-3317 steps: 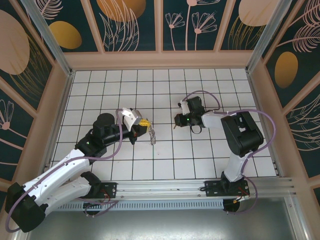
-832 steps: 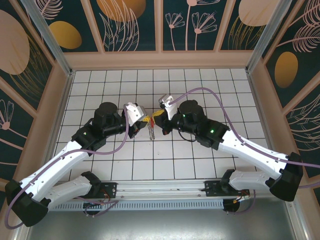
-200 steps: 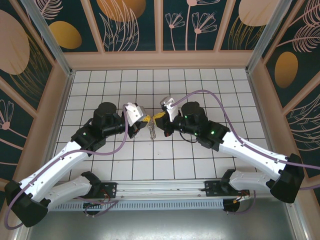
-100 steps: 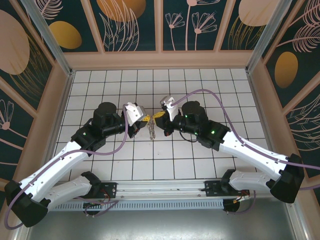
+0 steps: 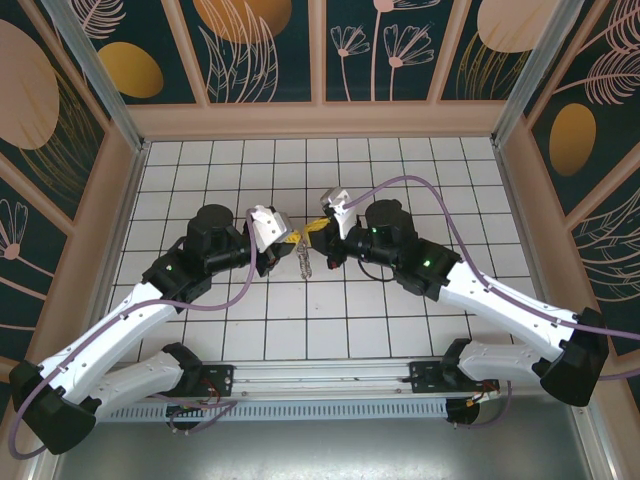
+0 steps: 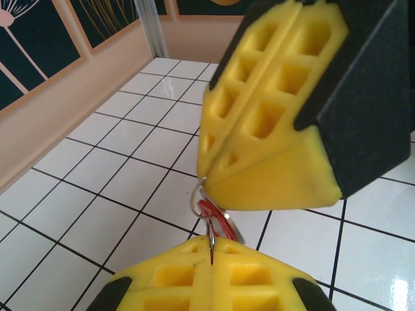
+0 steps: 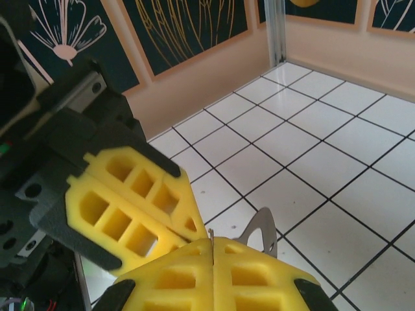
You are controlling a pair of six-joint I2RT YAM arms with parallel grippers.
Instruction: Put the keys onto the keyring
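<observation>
My left gripper [image 5: 289, 240] and right gripper [image 5: 319, 229] meet tip to tip above the middle of the tiled floor. The left gripper [image 6: 212, 241] is shut on the thin wire of the keyring [image 6: 196, 196]. From it a short silvery chain hangs down. The right fingers [image 6: 259, 129] press against that loop from above, and the key's red tag [image 6: 209, 208] shows just under them. My right gripper [image 7: 213, 241] is shut, with a thin metal edge nipped between its pads. A silvery key plate [image 7: 264, 230] sticks out behind them, and the left fingers [image 7: 130, 201] touch from the left.
White tiled floor [image 5: 250, 170] lies open all round the two grippers. Low tan walls [image 5: 320, 120] with dark patterned panels close it in at the back and sides. Purple cables [image 5: 440, 200] arch over both arms.
The right gripper has moved far up and to the left. The left arm holds still, its gripper stays shut, the right gripper has closed, and the hanging chain has barely moved.
</observation>
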